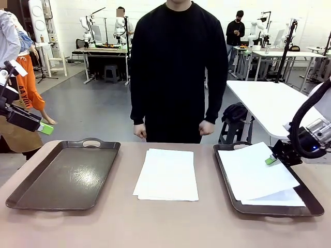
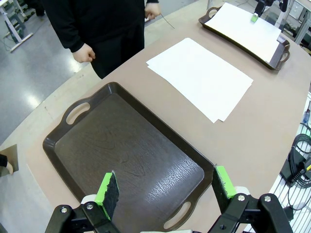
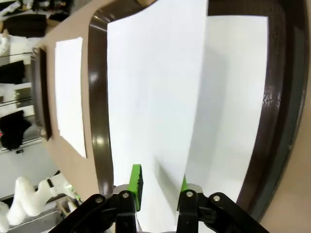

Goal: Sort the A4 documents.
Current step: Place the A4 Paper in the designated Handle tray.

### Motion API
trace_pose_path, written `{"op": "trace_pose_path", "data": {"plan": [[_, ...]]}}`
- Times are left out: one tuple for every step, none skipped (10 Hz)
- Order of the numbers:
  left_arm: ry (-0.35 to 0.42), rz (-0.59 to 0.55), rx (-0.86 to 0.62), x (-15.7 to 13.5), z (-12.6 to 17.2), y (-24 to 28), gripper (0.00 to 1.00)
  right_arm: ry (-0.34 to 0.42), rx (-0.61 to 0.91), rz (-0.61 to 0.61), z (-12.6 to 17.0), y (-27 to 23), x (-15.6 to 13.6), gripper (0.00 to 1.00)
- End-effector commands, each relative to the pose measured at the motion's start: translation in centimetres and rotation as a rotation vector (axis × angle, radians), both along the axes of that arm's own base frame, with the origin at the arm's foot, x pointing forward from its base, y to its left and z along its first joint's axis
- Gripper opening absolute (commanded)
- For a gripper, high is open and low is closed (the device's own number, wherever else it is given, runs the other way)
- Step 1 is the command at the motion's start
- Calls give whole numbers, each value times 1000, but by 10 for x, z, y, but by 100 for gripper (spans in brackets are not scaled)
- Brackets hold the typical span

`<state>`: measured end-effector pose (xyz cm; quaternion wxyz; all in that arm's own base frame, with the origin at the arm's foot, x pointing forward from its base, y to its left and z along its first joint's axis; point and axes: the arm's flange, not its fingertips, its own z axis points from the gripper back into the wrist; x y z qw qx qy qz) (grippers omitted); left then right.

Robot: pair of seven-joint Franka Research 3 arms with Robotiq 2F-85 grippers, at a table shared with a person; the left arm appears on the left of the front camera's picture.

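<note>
Two dark trays flank the stack of A4 documents (image 1: 167, 174), which lies flat at the middle of the table (image 1: 155, 227). Right of the stack, the right tray (image 1: 274, 211) holds an upper sheet (image 1: 253, 173) lying askew over a lower sheet (image 1: 282, 199). The upper sheet's outer edge rises between the fingers of the right gripper (image 3: 160, 177), which stand parted around it, not pinching. Left of the stack lies the left tray (image 1: 31, 199). The left gripper (image 2: 165, 174) hangs high over it, fingers spread wide, released. Beyond the stack a person (image 1: 173, 67) in black stands at the table's far edge, with both hands loosely fisted.
</note>
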<state>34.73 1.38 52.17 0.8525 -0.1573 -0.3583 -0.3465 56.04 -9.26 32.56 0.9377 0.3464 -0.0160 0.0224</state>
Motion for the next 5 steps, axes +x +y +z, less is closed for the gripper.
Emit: {"op": "trace_pose_path", "data": {"plan": [[-14, -12, -2, 1, -1, 2, 100, -5, -105, -32, 9, 12, -15, 54], [-14, -12, -2, 1, -1, 2, 100, -12, -148, -42, 13, 11, -19, 56], [-14, -12, -2, 1, -1, 2, 100, -21, -188, -61, 18, 7, -23, 73], [-14, -12, -2, 1, -1, 2, 100, -29, -210, -81, 23, 2, -25, 74], [-14, -12, -2, 1, -1, 2, 100, -33, -224, -97, 27, -3, -27, 91]]}}
